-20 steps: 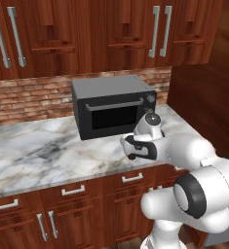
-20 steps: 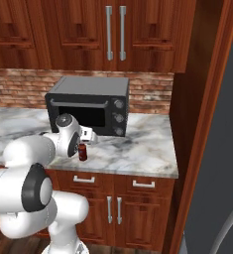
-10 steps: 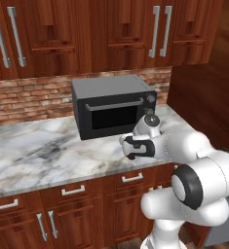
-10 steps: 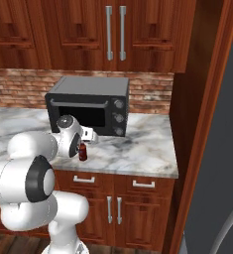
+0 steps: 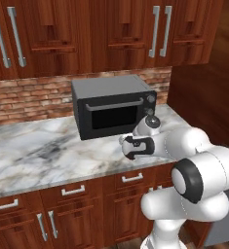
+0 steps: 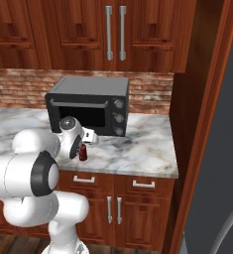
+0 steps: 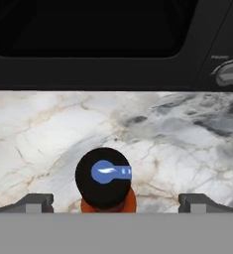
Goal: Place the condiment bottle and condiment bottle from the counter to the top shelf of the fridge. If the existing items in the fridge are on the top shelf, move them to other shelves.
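Slim reddish-brown condiment bottle (image 6: 83, 153) with black cap (image 7: 104, 177) bearing a blue mark. Grey-white veined marble counter (image 5: 33, 154); black toaster oven (image 5: 113, 105); red-brown brick backsplash (image 5: 28, 100).

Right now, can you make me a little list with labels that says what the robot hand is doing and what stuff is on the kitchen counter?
hand: open, hanging above the bottle, one fingertip on each side of it, not touching
bottle: condiment bottle, reddish-brown with a black cap, standing upright on the counter
bottle place: near the front edge, in front of the oven
counter: grey-white marble over red-brown cabinets
oven: black toaster oven with silver knobs, against the brick wall
fridge: grey side at the right edge of the right base view
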Available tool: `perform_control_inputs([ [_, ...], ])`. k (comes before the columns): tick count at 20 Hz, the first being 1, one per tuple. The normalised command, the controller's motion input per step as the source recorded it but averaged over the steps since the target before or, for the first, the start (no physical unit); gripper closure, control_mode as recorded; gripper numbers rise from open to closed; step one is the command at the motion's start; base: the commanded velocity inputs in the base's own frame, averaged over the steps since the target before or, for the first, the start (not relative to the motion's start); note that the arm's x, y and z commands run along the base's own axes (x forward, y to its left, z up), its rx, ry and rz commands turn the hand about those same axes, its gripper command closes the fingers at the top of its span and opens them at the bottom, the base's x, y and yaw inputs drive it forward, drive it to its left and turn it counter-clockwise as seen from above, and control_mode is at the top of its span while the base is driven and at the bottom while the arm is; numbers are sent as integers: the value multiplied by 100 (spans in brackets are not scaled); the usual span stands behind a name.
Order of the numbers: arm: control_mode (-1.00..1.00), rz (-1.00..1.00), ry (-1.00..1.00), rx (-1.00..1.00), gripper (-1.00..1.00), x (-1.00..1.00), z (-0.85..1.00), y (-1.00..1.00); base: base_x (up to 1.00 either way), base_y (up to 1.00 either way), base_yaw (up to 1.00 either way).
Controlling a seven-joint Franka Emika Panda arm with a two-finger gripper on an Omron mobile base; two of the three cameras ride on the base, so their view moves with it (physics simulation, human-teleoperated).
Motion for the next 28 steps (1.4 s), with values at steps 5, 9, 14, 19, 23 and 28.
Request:
perform_control_inputs([
  [5,-100,0,-1,1,-100,6,0,0,0,0,0],
  [9,-100,0,-1,0,100,7,0,1,0,0,0],
  [14,-100,0,0,0,100,6,0,0,0,0,0],
  [19,-100,0,0,0,100,0,0,0,0,0,0],
  [23,-100,0,-7,0,100,-35,19,0,0,0,0],
  [28,-100,-1,-12,3,100,-99,89,-5,0,0,0],
])
